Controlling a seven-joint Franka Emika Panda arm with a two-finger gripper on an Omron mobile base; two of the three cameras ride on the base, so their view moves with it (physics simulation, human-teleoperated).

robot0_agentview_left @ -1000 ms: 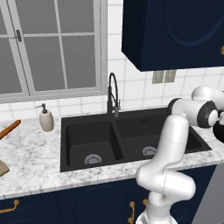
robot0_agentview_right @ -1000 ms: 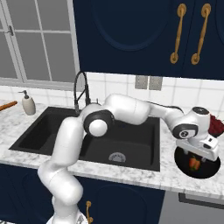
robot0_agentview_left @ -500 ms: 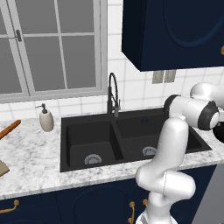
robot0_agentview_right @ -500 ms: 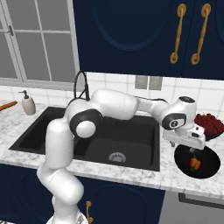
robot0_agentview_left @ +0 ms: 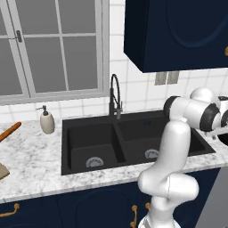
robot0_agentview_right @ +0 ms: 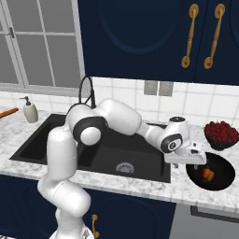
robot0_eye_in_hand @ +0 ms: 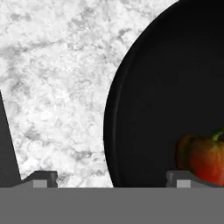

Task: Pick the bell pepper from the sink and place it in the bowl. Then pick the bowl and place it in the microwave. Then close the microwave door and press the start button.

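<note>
Finishing first step: pepper [robot0_agentview_right: 208,175] lies inside bowl [robot0_agentview_right: 222,179] on counter [robot0_eye_in_hand: 57,87], right of sink [robot0_agentview_right: 56,144]. Gripper [robot0_agentview_right: 189,160] hangs wide apart over bowl's left rim (nothing held). Next, I'd judge: grasp rim, carry bowl to microwave.

Orange-red bell pepper [robot0_agentview_right: 208,174] lies loose — inside the black bowl [robot0_agentview_right: 224,179].

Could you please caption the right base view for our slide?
Open gripper beside the black bowl holding the bell pepper, right of the sink.
</note>
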